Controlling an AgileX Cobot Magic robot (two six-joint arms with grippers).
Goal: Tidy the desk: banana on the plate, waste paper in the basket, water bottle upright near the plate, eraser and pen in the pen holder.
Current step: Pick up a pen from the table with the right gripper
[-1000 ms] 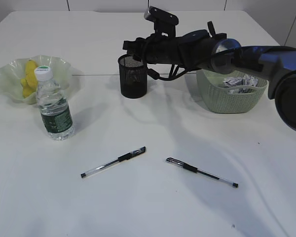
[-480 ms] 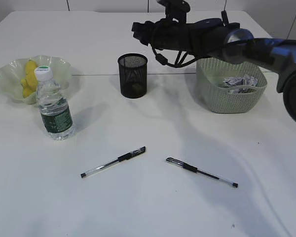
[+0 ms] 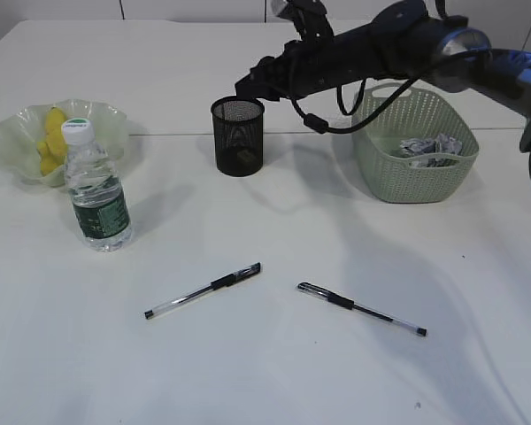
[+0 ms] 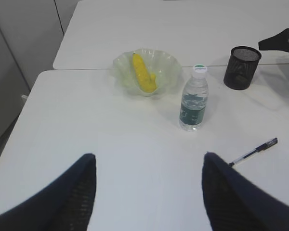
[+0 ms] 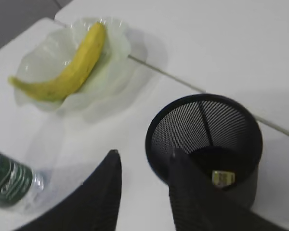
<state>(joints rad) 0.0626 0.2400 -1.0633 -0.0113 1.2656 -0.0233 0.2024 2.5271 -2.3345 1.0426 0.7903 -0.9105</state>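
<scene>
Banana [image 3: 51,133] lies in the plate [image 3: 115,119] at the far left of the desk [image 3: 265,372], with the water bottle [image 3: 97,190] upright just beside it. Two pens [image 3: 203,290] lie apart on the desk in front. The eraser [image 5: 223,178] sits inside the pen holder [image 3: 238,135], beside which the right gripper [image 5: 143,192] hangs with jaws partly apart, empty. Waste paper [image 3: 429,146] rests in the basket [image 3: 398,181]. The left gripper [image 4: 149,192] is spread wide, holding nothing.

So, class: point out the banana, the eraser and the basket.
banana [image 5: 72,67]: right wrist view, middle of its curved body.
eraser [image 5: 223,178]: right wrist view, its top face, inside the mesh cup.
basket [image 3: 407,181]: exterior view, front woven wall.
</scene>
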